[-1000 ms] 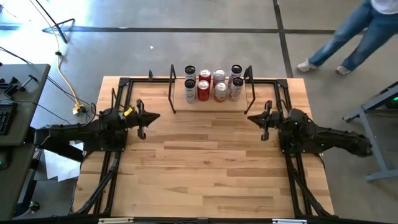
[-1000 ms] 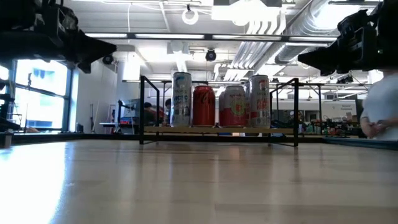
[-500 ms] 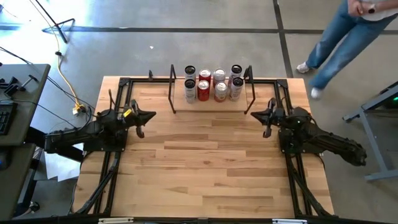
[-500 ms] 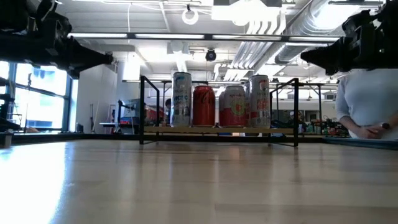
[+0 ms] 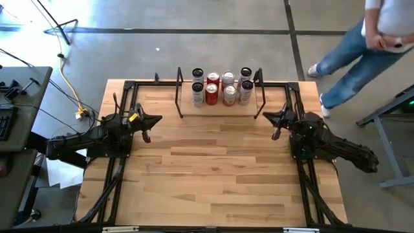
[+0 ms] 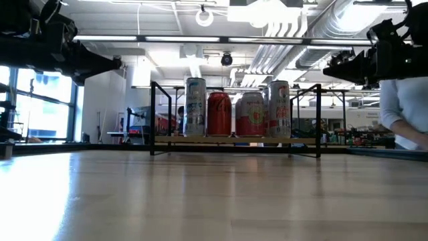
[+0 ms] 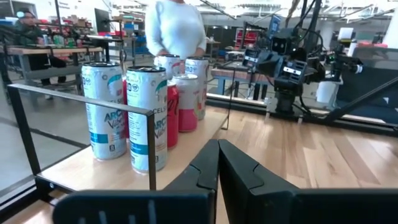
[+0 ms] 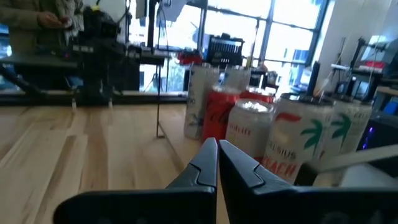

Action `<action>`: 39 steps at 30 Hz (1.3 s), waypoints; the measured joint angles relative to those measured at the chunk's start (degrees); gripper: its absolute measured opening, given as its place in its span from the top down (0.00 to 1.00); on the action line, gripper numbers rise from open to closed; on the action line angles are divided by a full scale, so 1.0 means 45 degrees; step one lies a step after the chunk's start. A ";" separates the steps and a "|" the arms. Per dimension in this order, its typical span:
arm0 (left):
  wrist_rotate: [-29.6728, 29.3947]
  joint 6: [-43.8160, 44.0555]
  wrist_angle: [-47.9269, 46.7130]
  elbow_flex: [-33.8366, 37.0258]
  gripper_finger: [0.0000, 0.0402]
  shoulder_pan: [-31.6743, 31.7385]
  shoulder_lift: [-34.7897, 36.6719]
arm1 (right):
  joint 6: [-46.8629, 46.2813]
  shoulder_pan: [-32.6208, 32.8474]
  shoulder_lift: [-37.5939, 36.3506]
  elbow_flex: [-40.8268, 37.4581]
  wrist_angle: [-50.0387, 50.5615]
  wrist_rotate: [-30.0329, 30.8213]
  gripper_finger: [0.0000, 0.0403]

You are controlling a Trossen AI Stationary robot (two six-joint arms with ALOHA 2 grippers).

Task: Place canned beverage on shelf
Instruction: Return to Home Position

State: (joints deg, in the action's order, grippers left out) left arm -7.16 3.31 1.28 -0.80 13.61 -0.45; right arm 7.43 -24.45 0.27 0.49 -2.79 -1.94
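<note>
Between the two grippers and ahead of both, at the far edge of the tabletop (image 5: 213,168), the shelf (image 5: 220,109) is seen with eight canned beverages (image 5: 220,87) stood upright on its board in two rows of four, close together. The left gripper (image 5: 157,120) is held above the tabletop, well apart from the shelf's nearer end frame, with its fingers (image 7: 205,168) clenched against each other and nothing between them. The right gripper (image 5: 264,117) is held likewise off the other end frame, also clenched and empty. Nearest the left gripper are two white and blue cans (image 7: 148,118), with red cans (image 7: 186,102) beyond them. Nearest the right gripper are pale cans with a palm print (image 8: 295,146), then red ones (image 8: 214,112), then a white and blue one farthest off. A person (image 5: 381,32) is seen on the floor beyond the tabletop's far corner on the right gripper's side
</note>
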 joint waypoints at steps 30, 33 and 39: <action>0.0021 -0.0452 0.0010 0.0000 0.99 -0.0005 0.0000 | -0.0227 0.0000 0.0024 0.0044 0.0534 0.0011 1.00; 0.0024 -0.0452 0.0014 0.0000 0.99 -0.0005 0.0000 | -0.0227 0.0000 0.0024 0.0049 0.0539 0.0011 1.00; 0.0023 -0.0449 0.0015 0.0000 0.99 -0.0005 0.0000 | -0.0227 0.0000 0.0024 0.0053 0.0544 0.0011 1.00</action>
State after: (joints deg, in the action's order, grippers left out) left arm -7.06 1.29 1.34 -0.80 13.58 -0.45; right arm 6.42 -24.45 0.38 0.73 -0.34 -1.89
